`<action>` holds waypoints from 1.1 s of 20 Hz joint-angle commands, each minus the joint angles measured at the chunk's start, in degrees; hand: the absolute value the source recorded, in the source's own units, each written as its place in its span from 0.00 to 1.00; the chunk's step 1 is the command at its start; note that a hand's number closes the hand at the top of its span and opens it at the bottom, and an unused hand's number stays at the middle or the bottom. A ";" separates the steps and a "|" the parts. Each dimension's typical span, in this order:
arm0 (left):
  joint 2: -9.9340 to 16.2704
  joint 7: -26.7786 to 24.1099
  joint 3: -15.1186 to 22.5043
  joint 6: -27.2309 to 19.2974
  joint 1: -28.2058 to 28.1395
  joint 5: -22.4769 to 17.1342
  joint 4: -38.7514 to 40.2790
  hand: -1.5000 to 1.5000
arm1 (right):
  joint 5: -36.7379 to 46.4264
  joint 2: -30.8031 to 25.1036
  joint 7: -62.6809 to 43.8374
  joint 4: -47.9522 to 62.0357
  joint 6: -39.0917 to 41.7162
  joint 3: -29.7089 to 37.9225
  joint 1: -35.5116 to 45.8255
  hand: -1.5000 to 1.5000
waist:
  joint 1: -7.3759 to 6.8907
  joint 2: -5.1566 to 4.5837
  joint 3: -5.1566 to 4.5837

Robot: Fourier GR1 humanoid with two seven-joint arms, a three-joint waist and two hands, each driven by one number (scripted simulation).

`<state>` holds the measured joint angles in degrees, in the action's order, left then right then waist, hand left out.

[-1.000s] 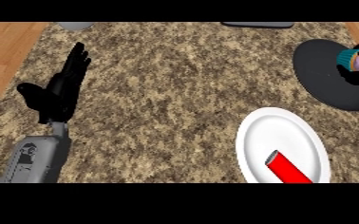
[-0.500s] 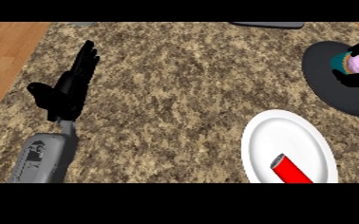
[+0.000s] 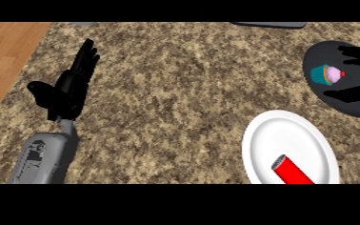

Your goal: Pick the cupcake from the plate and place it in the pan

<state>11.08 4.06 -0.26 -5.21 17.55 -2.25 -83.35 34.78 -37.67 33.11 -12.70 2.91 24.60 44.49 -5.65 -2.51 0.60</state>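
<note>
Cupcake [image 3: 328, 74] sits in the black pan [image 3: 316, 86] at your far right, where dark shapes, possibly your right hand's fingers [image 3: 346, 53], frame it, white plate [image 3: 271, 133] holding a red cylinder [image 3: 292, 170], left hand [image 3: 69, 89] resting, fingers straight.

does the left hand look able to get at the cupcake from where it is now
Probably not easily: the left hand rests open far left, while the cupcake sits in the dark pan at the far right. Nothing blocks the counter between.
</note>
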 commanded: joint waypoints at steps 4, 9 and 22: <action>0.04 0.89 -0.23 -0.34 -1.09 -0.13 -1.82 0.50 | -7.04 -0.76 8.49 1.78 1.87 7.26 -0.14 0.00 | 0.96 0.55 0.06; 0.72 0.51 -1.60 -0.64 -2.16 -0.18 -0.82 0.50 | -12.20 -5.93 10.20 4.50 12.57 12.15 -1.38 0.00 | 2.46 0.92 -0.11; 0.82 -0.44 -3.32 -0.96 -3.93 -0.47 0.45 0.50 | -16.08 -16.59 21.49 2.07 40.48 13.14 -14.57 0.00 | 5.89 2.07 -0.27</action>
<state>12.27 3.77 -3.02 -5.56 13.27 -2.72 -83.89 19.53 -51.90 44.27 -9.68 29.78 37.71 34.07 -0.80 -0.70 0.39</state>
